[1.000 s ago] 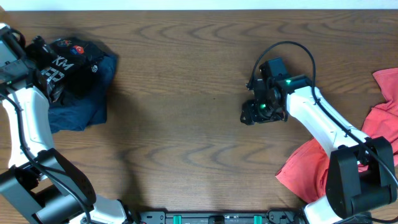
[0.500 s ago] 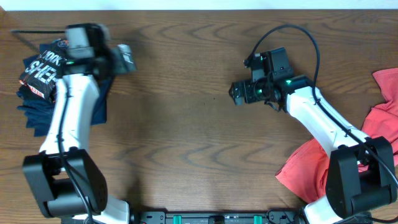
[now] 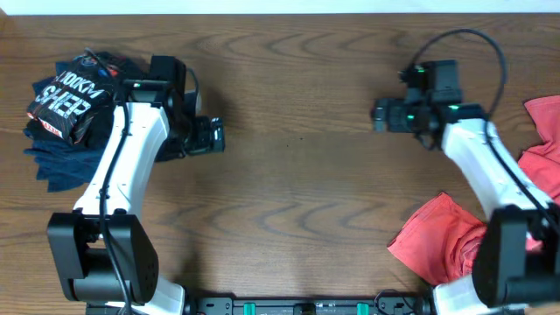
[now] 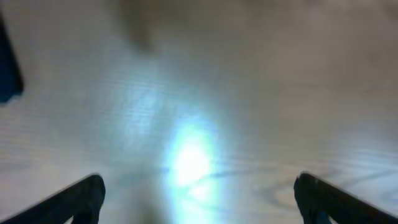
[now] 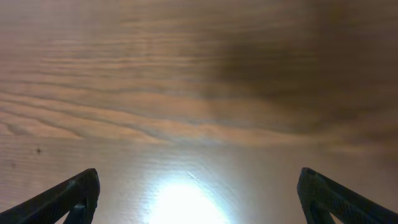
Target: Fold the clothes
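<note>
A folded black sports shirt (image 3: 63, 107) with red-white lettering lies on a folded navy garment (image 3: 54, 159) at the table's far left. A crumpled red garment (image 3: 455, 236) lies at the right edge. My left gripper (image 3: 213, 136) is open and empty over bare wood, right of the pile; its fingertips (image 4: 198, 199) frame bare table. My right gripper (image 3: 381, 115) is open and empty over bare wood, left of the red garment; its fingertips (image 5: 199, 196) frame only wood.
The wooden table (image 3: 289, 201) fills the overhead view. A dark blue edge (image 4: 7, 68) shows at the left of the left wrist view. A black cable (image 3: 477, 39) loops above the right arm.
The left gripper let go of the black shirt, which now rests on the navy pile, and swung right over bare wood. The right gripper drew back to the right and farther away.
</note>
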`<state>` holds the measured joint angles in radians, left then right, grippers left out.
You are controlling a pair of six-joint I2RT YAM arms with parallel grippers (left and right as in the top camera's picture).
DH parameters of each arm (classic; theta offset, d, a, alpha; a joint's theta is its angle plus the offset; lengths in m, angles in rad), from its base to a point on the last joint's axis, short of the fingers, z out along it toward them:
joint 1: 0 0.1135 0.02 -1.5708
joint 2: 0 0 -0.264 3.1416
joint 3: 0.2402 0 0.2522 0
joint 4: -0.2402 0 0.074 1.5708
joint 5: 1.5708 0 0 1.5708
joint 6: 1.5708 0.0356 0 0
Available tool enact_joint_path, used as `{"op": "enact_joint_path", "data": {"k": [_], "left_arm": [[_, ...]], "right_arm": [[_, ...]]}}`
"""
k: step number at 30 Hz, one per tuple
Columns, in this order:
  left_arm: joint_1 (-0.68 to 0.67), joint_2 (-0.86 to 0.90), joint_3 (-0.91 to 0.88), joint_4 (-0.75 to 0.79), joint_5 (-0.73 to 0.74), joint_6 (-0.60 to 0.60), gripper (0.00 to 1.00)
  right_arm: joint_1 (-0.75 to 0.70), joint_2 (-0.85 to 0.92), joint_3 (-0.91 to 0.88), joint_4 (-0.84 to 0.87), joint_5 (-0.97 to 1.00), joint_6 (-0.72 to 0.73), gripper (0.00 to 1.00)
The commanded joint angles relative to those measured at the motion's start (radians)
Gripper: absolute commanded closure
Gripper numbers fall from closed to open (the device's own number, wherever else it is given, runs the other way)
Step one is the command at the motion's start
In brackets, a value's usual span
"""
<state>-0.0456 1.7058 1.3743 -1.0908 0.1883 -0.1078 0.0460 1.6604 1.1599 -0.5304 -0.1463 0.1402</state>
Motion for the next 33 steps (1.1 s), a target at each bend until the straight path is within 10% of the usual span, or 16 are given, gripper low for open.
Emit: {"op": "enact_joint_path", "data": {"k": [1, 22, 33], "left_arm": [[0.0, -0.02, 0.017, -0.039, -0.05, -0.006, 0.02], [-0.072, -0.978, -0.514, 0.426, -0.099, 0.006, 0.02], [-0.072, -1.075, -0.514, 0.418, -0.099, 0.006, 0.02]], "right_arm": [[-0.052, -0.162, 0.005, -0.042, 0.016, -0.031, 0.01], [-0.062, -0.942, -0.512, 0.063, 0.203, 0.039, 0.01], [-0.061, -0.97, -0.589, -0.101, 0.202, 0.039, 0.01]]}}
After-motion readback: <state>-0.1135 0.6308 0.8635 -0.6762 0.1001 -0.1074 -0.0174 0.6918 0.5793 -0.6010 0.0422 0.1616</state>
